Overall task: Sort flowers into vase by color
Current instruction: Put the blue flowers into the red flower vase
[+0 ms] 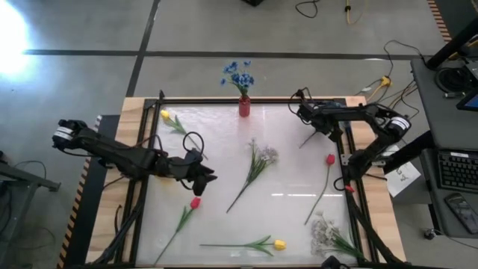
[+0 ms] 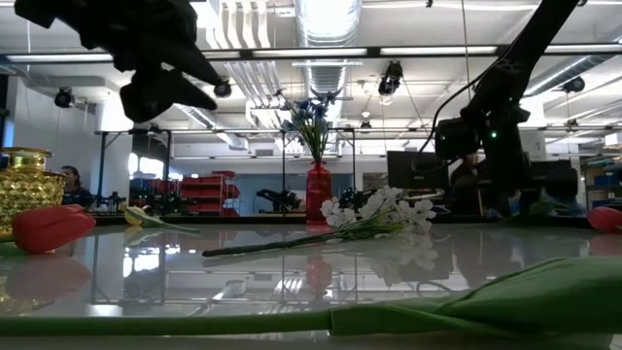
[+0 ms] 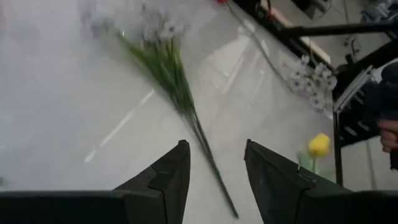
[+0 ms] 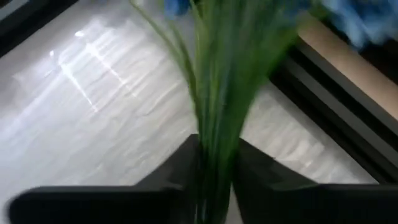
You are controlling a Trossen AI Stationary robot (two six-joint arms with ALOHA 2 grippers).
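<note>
From above, I take the red vase at the far edge of the white tabletop as my landmark; it already holds blue blossoms. My right gripper sits level with the vase off to its right, near the table's far right corner, beside the dark frame rail. My left gripper hangs nearer than the vase and to its left. A yellow tulip lies left of the vase by the far left corner; a white spray lies just nearer than the vase; a red-pink tulip lies to the right near the rail; another red-pink tulip lies just beneath my left gripper. Along the near edge lie a second yellow tulip and a bushy white spray. The widest bare stretch lies to the vase's near right. From table height, the vase stands upright at centre, the white spray lying in front of it, a gold vessel far to its left. Past my left wrist, my left fingers stand apart holding nothing, the white spray's stem lying between them on the table. Past my right wrist, my right fingers are pressed together around a green flower stem, blurred blue at its top.
</note>
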